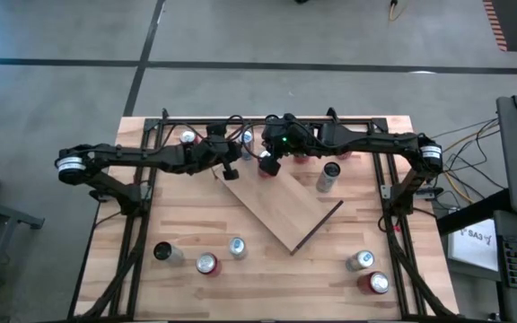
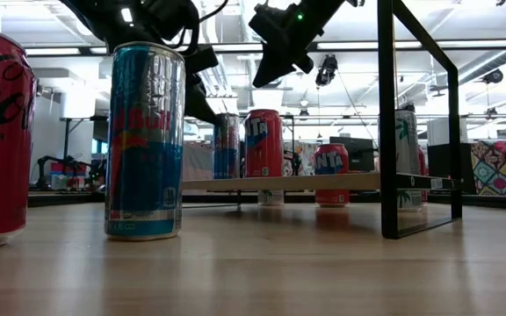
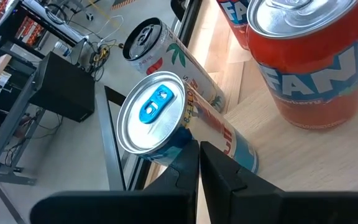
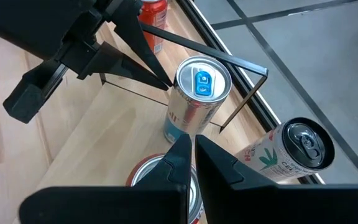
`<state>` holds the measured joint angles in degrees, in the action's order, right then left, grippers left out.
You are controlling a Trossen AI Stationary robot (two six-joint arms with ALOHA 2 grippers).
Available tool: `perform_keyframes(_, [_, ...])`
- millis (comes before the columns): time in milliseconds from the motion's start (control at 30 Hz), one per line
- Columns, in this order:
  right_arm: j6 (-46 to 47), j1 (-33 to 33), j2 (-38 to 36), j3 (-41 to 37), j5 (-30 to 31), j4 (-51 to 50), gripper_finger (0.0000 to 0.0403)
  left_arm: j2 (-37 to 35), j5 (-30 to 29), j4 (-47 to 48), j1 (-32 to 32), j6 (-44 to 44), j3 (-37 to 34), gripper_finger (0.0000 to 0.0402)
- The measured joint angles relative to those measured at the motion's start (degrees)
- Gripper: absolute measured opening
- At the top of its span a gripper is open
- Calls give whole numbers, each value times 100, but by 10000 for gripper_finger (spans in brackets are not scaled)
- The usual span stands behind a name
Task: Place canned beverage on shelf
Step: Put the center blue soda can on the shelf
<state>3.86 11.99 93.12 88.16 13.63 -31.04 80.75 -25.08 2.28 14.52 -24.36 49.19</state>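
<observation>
A slim silver-and-blue can [image 4: 194, 93] with a blue tab stands upright by the far end of the light-wood shelf [image 1: 281, 211], which lies slantwise mid-table. My left gripper [image 3: 199, 155], shut, reaches it from the table's left. Beside it stands a red Fanta can [image 2: 264, 145]. My right gripper [image 4: 191, 146] hangs shut just above this red can's top [image 4: 157, 177], with a gap below the fingertips in the low view. In the low view the slim can [image 2: 227, 145] is left of the Fanta can. My left gripper's shut fingertips [image 4: 163, 82] meet the slim can's side just under its rim [image 4: 178, 87]. They slant down from the table's left. The can stands upright on its base on the wood.
A white palm-print can [image 4: 291, 149] stands upright near the far edge. Another Fanta can [image 2: 332, 171] stands farther right. Several cans stand along the near edge [image 1: 206, 263], [image 1: 360, 260]. The black frame's posts [image 2: 389, 114] ring the table.
</observation>
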Motion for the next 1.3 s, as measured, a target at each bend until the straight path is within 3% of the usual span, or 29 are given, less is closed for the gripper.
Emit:
perform_keyframes(433, [-214,372,380,-35,-54,986,13,-240,6,322,-112,189,-9,0])
perform_keyframes(800, [-221,814,779,-35,-797,1632,13,-1195,13,628,-366,423,-26,0])
perform_keyframes(1300, [-160,815,1019,-35,-811,1759,13,-1963,15,807,-411,840,-101,0])
